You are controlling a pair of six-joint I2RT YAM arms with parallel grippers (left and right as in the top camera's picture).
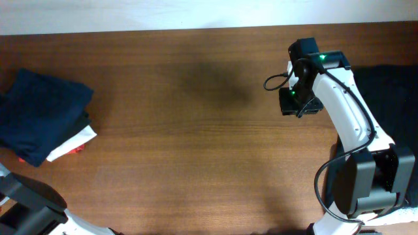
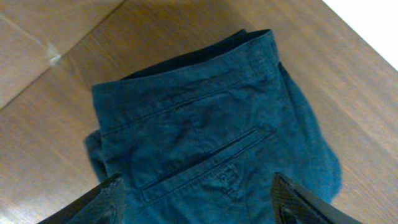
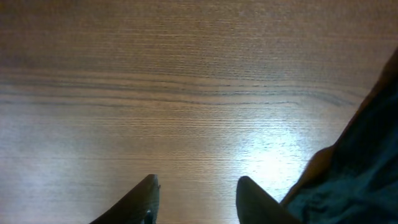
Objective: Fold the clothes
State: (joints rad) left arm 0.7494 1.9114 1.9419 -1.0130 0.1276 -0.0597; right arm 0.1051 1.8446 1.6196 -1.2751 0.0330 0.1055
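A folded pair of navy trousers (image 1: pixel 42 111) tops a small stack at the table's left edge. They fill the left wrist view (image 2: pixel 205 124), back pockets up. My left gripper (image 2: pixel 198 186) is open and empty well above them, with a finger at each side. It does not show in the overhead view. My right gripper (image 1: pixel 299 103) is at the right of the table. In the right wrist view it (image 3: pixel 198 185) is open and empty over bare wood. A dark garment (image 3: pixel 364 174) lies just to its right, apart from the fingers.
A white and red garment (image 1: pixel 73 143) sticks out from under the navy stack. A dark pile of clothes (image 1: pixel 392 91) lies at the table's right edge. The wooden table (image 1: pixel 183 130) runs between the two piles. The left arm's base (image 1: pixel 26 205) is at the front left.
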